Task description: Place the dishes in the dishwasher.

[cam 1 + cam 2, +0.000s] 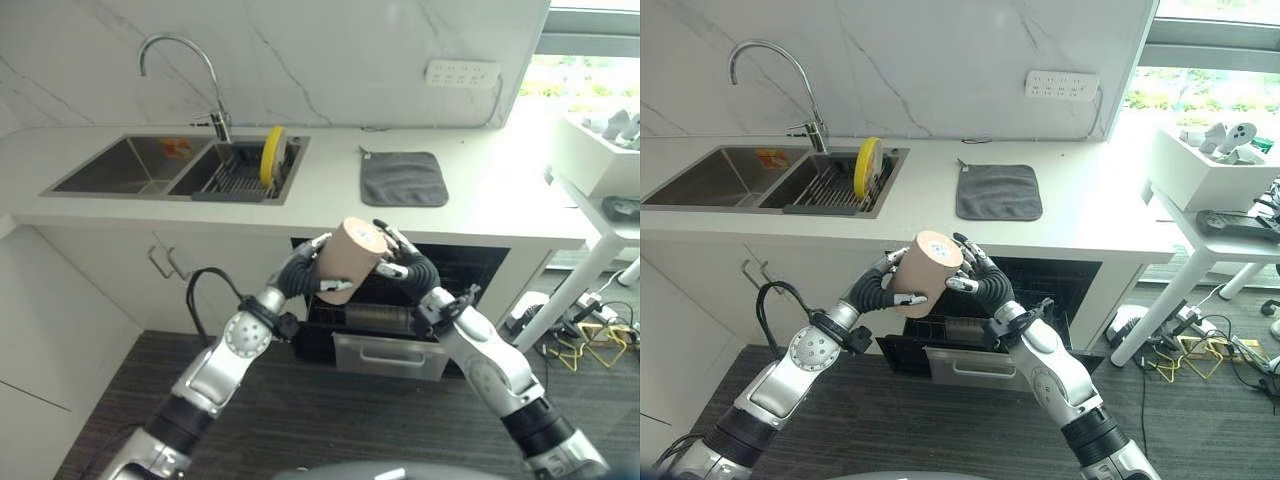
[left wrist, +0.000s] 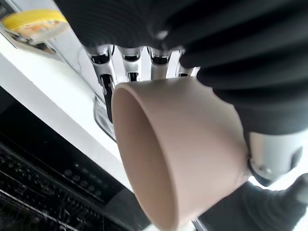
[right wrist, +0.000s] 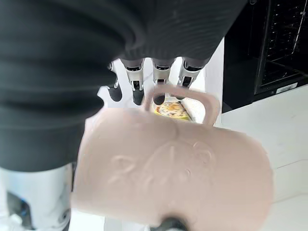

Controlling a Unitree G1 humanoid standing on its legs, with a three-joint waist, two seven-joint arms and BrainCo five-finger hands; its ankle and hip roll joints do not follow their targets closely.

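A beige-pink mug (image 1: 348, 258) with a handle hangs tilted in the air in front of the open dishwasher (image 1: 470, 268), its base turned up towards me. My left hand (image 1: 300, 272) grips it from the left, fingers and thumb curled round its wall. On the other side my right hand (image 1: 413, 268) is open beside it. The left wrist view looks into the mug's open mouth (image 2: 144, 159), with the fingers (image 2: 130, 62) behind it. The right wrist view shows the mug's side and handle (image 3: 168, 163). A yellow plate (image 1: 271, 157) stands on edge in the sink's rack.
The dishwasher's dark lower rack (image 1: 365, 318) is pulled out below the hands. A double sink (image 1: 130, 165) with a tap (image 1: 205, 70) is at the back left. A grey mat (image 1: 403, 178) lies on the counter. A white table (image 1: 600, 210) stands at the right.
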